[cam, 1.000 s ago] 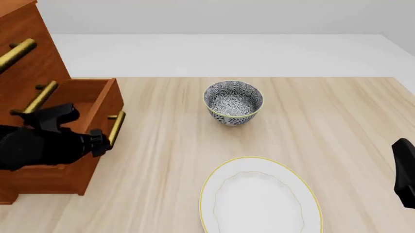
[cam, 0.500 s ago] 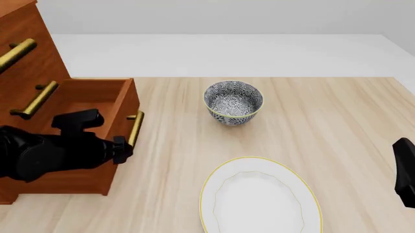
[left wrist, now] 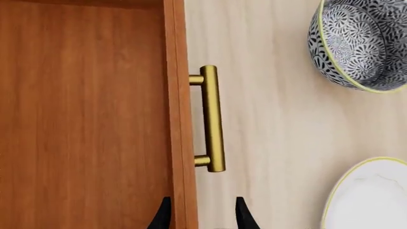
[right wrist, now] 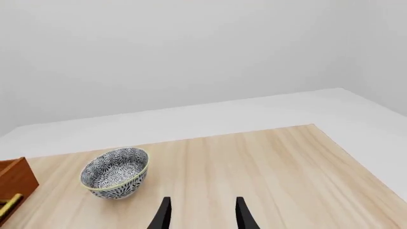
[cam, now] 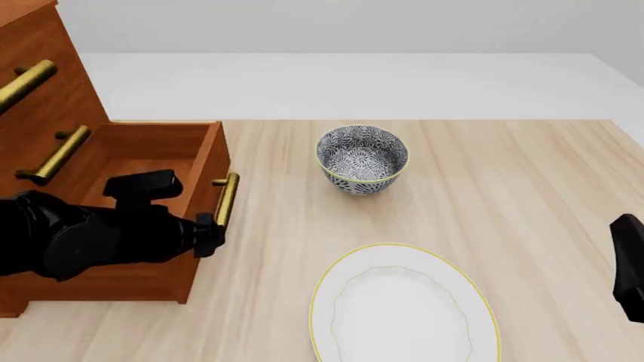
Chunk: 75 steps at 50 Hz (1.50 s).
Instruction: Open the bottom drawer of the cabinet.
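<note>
The cabinet stands at the table's left edge. Its bottom drawer is pulled well out, brass handle facing right. My left gripper hangs over the drawer's front wall near the handle's near end. In the left wrist view the bottom drawer fills the left half of the frame. The left gripper is open, one finger inside the front wall, the other outside just short of the handle. My right gripper is open and empty, seen as the right gripper at the table's far right.
A patterned bowl sits mid-table, right of the drawer. A white plate with a yellow rim lies nearer, toward the front edge. Two upper drawers with brass handles stay closed above the open one.
The bottom drawer has slid farther out to the right, and my left gripper has moved right with its front wall. The right arm has not moved.
</note>
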Each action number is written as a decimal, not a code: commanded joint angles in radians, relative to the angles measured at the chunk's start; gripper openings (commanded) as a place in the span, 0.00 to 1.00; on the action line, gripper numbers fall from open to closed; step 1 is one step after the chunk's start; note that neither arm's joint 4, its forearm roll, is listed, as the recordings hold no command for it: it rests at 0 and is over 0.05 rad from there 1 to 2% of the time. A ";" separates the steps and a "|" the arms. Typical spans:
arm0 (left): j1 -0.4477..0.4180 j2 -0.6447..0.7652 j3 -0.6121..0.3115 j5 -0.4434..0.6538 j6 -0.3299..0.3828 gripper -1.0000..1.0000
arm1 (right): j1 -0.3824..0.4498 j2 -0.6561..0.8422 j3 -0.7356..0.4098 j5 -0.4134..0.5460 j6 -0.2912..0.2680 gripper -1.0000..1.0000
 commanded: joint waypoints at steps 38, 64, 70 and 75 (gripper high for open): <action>-0.051 -0.125 -0.089 0.164 0.069 1.00 | 0.000 0.000 0.000 -0.001 -0.001 1.00; -0.027 -0.237 -0.120 0.275 0.096 1.00 | 0.002 0.003 -0.008 0.004 0.003 1.00; -0.023 -0.261 -0.125 0.300 0.100 1.00 | 0.002 0.003 -0.008 0.004 0.003 1.00; -0.023 -0.292 -0.137 0.333 0.097 1.00 | 0.002 0.000 -0.004 0.003 0.004 1.00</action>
